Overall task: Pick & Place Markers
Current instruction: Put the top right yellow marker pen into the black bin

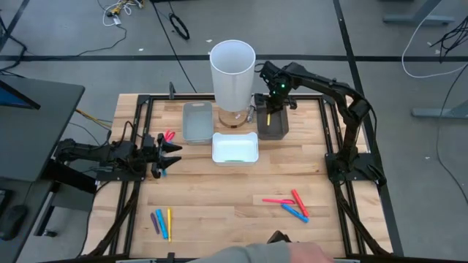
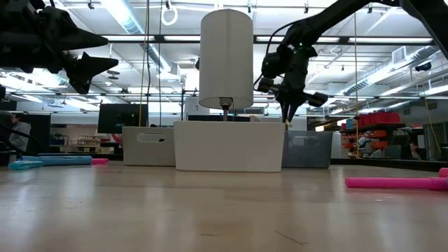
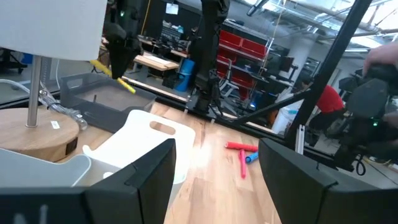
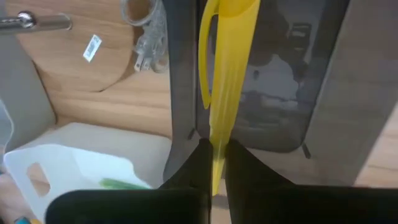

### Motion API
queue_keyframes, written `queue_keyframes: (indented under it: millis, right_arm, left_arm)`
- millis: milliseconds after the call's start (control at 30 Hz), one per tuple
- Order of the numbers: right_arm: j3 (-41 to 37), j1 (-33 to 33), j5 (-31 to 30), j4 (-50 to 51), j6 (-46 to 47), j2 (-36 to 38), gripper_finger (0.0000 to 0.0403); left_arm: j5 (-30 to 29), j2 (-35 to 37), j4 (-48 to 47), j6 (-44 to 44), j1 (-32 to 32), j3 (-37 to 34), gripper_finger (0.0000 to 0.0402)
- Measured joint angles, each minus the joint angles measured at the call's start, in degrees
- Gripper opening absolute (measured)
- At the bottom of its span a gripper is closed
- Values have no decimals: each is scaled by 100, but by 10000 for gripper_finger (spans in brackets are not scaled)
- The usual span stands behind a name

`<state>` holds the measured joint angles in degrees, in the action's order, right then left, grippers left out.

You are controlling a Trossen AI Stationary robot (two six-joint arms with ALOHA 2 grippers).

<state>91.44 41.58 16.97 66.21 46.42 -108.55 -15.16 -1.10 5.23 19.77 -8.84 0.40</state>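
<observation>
Wooden table [image 1: 219, 190]; right pincer [image 4: 214, 163] pinches slim yellow marker [image 4: 225, 74].

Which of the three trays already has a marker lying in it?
The white tray, the middle one nearest the table's centre: a green marker lies inside. The light grey tray looks empty; the dark tray only has the right gripper's yellow marker above it.

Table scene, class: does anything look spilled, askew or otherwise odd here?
Nothing looks damaged or spilled. Loose markers lie in small clusters on the table: one near the right, one at the front left. The right tool holds a yellow marker above the dark tray; a green marker lies in the white tray.
</observation>
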Motion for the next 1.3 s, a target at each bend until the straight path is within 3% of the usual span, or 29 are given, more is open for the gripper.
queue_keyframes:
  millis: [333,967,1300]
  right_arm:
    - [-593,0,0,-814,47,-45,18]
    - [-618,4,48,-1030,-290,-947,18]
    - [-629,56,68,-1166,-381,-914,83]
  left_arm:
    - [-2,0,1,0,0,0,234]
    - [-12,0,6,22,-2,-1,234]
    - [-19,0,7,22,0,0,234]
